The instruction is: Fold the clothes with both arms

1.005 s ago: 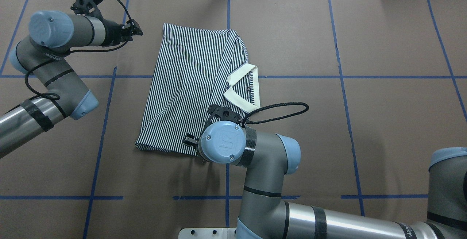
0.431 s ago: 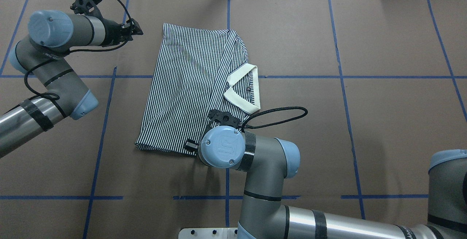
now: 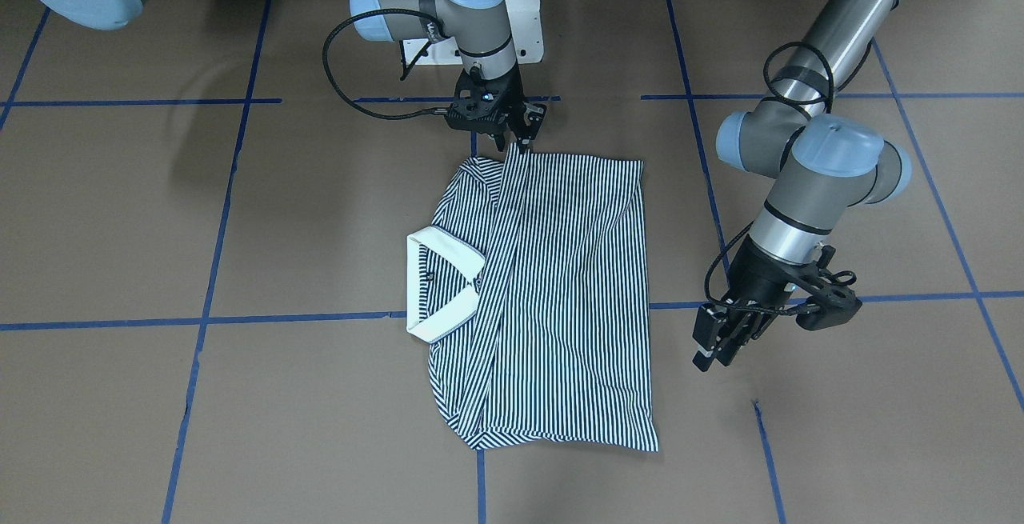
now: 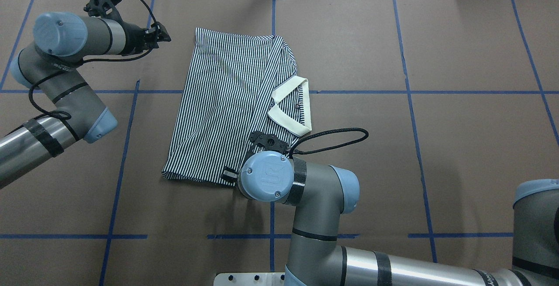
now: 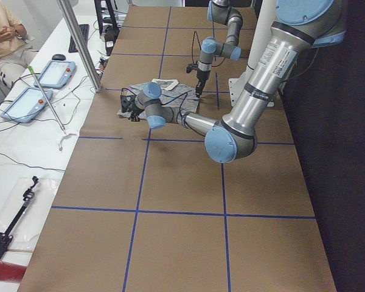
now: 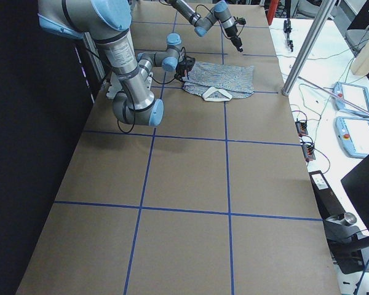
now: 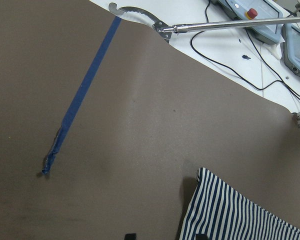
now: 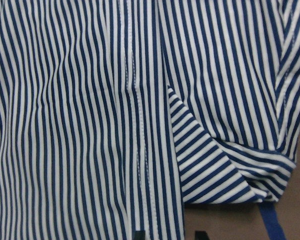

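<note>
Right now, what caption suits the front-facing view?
Striped polo shirt partly folded on the table; right gripper at its edge, left gripper hovering beside it.

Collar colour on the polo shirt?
Plain cream collar, against the navy-and-white striped polo shirt. It shows best in the overhead exterior view.

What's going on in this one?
A striped polo shirt lies partly folded on the table, collar showing. The right gripper is down at the shirt's edge nearest the robot, jaws apart. The left gripper hovers over bare table beside the shirt, touching nothing.
</note>
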Controlling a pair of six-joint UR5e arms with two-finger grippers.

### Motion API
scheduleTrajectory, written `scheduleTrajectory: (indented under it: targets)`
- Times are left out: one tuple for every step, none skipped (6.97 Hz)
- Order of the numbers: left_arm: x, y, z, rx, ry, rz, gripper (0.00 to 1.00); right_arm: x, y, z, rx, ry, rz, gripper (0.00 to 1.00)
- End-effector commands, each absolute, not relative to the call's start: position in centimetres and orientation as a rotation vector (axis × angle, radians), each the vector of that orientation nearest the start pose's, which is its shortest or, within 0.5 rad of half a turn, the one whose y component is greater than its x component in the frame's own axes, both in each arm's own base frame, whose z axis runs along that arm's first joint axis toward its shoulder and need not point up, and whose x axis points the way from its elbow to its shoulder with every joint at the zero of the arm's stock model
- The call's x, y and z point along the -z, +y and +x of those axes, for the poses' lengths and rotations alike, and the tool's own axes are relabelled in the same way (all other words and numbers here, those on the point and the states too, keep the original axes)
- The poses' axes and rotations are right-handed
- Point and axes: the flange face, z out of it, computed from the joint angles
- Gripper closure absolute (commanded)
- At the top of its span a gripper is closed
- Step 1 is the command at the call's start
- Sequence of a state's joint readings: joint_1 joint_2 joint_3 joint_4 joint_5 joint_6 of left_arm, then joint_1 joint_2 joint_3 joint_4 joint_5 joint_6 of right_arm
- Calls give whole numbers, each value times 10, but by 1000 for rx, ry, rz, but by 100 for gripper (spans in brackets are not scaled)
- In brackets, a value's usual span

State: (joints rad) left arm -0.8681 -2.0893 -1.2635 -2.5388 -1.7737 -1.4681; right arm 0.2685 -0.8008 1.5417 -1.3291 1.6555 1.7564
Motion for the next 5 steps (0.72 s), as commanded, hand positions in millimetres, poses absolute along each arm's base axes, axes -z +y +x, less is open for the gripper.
scheduleTrajectory:
  targets:
    - [-396, -624, 380, 555, 1137, 394, 50, -174, -312, -664, -367, -994, -34, 100]
    - [-396, -624, 380, 554, 1137, 393, 50, -174, -313, -663, -368, -997, -33, 100]
    - [-396, -624, 380, 555, 1135, 393, 50, -169, -317, -659, -373, -1007, -30, 100]
    - [-397, -624, 380, 558, 1133, 391, 50, -164, -324, -654, -380, -1017, -27, 100]
    - [-397, -624, 381, 556, 1133, 390, 50, -165, -327, -652, -383, -1016, -24, 100]
